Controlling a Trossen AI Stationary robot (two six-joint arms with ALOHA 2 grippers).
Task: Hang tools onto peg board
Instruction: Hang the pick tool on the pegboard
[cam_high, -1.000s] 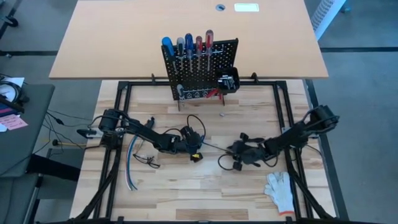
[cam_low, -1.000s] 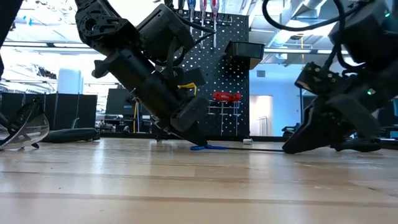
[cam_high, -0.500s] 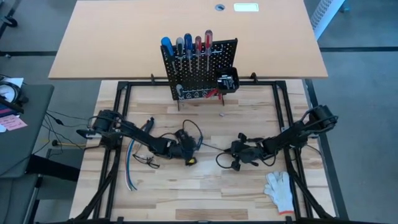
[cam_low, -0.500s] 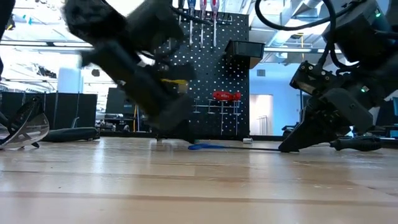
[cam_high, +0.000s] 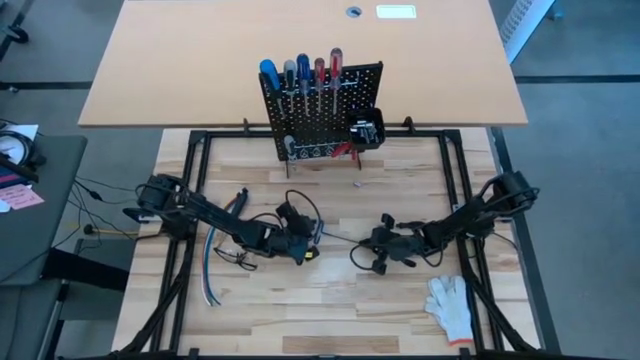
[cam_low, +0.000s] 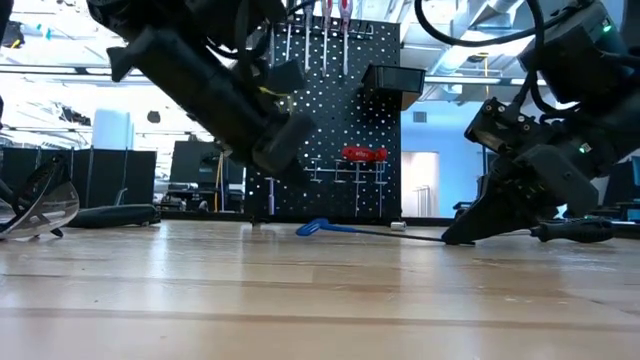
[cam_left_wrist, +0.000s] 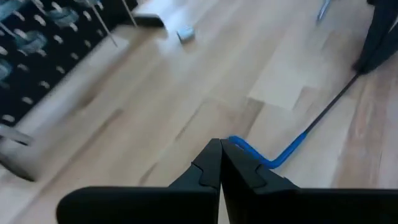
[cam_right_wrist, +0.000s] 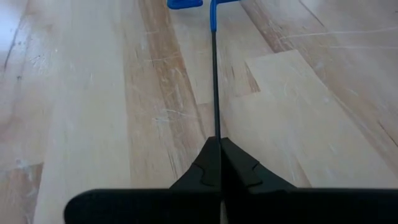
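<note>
On the peg board (cam_high: 322, 110) stand five screwdrivers (cam_high: 300, 74). The right gripper (cam_right_wrist: 219, 142) pinches one blue-tipped hex key (cam_right_wrist: 213, 74); the left gripper (cam_left_wrist: 221, 152) is clenched empty.

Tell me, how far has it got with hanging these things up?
Done: a row of screwdrivers and a red-handled hex key hang on the peg board. In hand: the right tool is shut on the thin shaft of a blue-ended key lying on the table; the left tool, shut, hovers by its blue end. Left: lifting that key onto the board.
</note>
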